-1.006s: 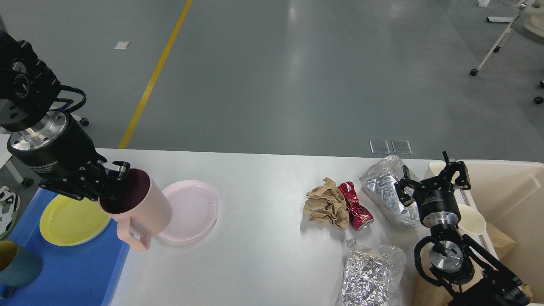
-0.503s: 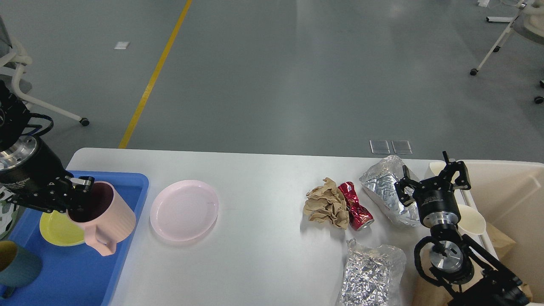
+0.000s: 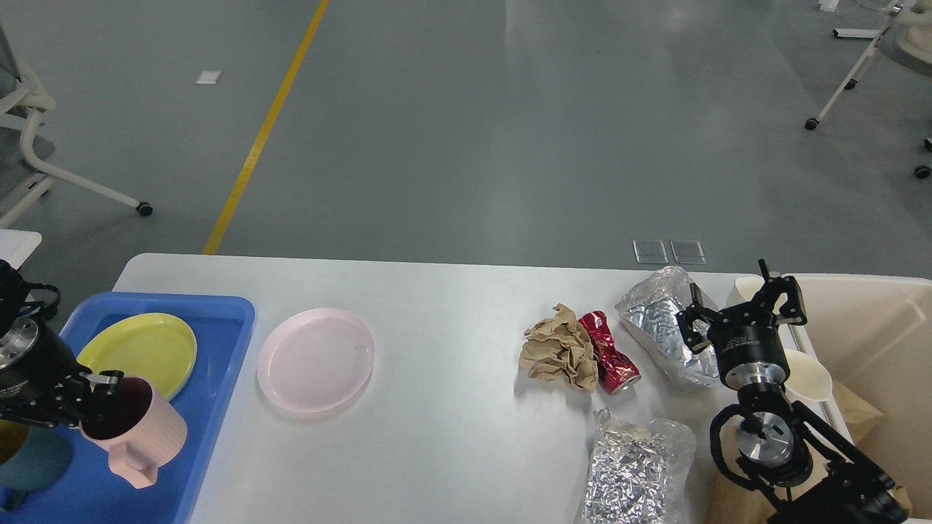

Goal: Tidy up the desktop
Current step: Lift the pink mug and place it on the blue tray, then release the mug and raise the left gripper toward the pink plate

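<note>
The white desktop (image 3: 451,444) carries a pink plate (image 3: 315,359), a crumpled brown paper ball (image 3: 559,354), a crushed red can (image 3: 609,352) and two silver foil bags (image 3: 659,335) (image 3: 635,473). My left gripper (image 3: 91,397) is shut on the rim of a pink mug (image 3: 135,431) and holds it over the blue tray (image 3: 211,342). My right gripper (image 3: 739,304) is open and empty, beside the far foil bag at the desktop's right end.
A yellow plate (image 3: 142,351) and a dark teal cup (image 3: 29,458) sit in the blue tray. A cream bin (image 3: 874,320) with paper cups and brown paper stands at the right. Chair legs on castors stand on the grey floor beyond.
My left gripper has carried the pink mug left and toward me, from beside the pink plate to over the blue tray. The right arm has not moved.
</note>
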You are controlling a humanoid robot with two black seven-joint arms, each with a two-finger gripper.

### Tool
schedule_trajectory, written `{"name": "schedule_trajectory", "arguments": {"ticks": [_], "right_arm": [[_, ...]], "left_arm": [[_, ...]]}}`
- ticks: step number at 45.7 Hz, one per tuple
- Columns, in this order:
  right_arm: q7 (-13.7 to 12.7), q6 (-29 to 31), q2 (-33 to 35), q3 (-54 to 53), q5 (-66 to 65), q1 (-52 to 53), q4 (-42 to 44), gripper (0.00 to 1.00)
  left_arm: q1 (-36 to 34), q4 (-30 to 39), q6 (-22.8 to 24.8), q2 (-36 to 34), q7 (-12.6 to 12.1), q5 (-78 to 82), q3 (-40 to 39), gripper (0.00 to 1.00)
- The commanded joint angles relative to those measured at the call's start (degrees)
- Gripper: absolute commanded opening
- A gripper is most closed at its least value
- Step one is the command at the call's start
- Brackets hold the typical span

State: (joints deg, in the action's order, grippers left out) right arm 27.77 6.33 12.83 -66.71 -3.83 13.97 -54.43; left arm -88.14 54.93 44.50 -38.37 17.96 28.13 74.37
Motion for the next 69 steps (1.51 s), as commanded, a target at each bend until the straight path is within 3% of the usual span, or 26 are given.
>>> {"name": "schedule_trajectory", "arguments": {"ticks": [1,18,34,37,41,48,62,69], "right_arm": [[0.00,0.00,0.00,0.00,0.05,0.00,-0.07,1.00],[0.00,0.00,0.00,0.00,-0.04,0.00,-0.07,1.00],[0.00,0.00,0.00,0.00,0.05,0.00,-0.07,1.00],[0.00,0.00,0.00,0.00,0.05,0.00,-0.07,1.00],[0.00,0.00,0.00,0.00,-0.04,0.00,-0.07,1.00],[0.00,0.00,0.00,0.00,0.05,0.00,-0.07,1.00],[0.00,0.00,0.00,0.00,0.05,0.00,-0.07,1.00],[0.00,0.00,0.00,0.00,0.05,0.00,-0.07,1.00]], "left_arm": [[2.88,-1.58,-3.36,-1.88,3.39,2.36,0.43,0.00],[8.95,-4.13,-7.67,-2.50,3.92,3.59,-1.51,0.00],[12.21,-4.13,-9.69,-2.24,2.78,3.59,-3.62,0.03],[12.21,-4.04,-10.31,-2.32,2.87,2.81,-3.62,0.19],[12.29,-4.04,-12.67,-2.50,3.22,0.88,-3.88,0.64],[12.21,-3.95,-13.83,-2.15,2.96,-5.01,-3.36,0.92],[12.03,-2.64,-12.86,-2.76,2.96,-5.11,-2.83,0.95],[8.61,0.17,-10.84,-4.26,2.69,-5.11,-0.72,0.95]]}}
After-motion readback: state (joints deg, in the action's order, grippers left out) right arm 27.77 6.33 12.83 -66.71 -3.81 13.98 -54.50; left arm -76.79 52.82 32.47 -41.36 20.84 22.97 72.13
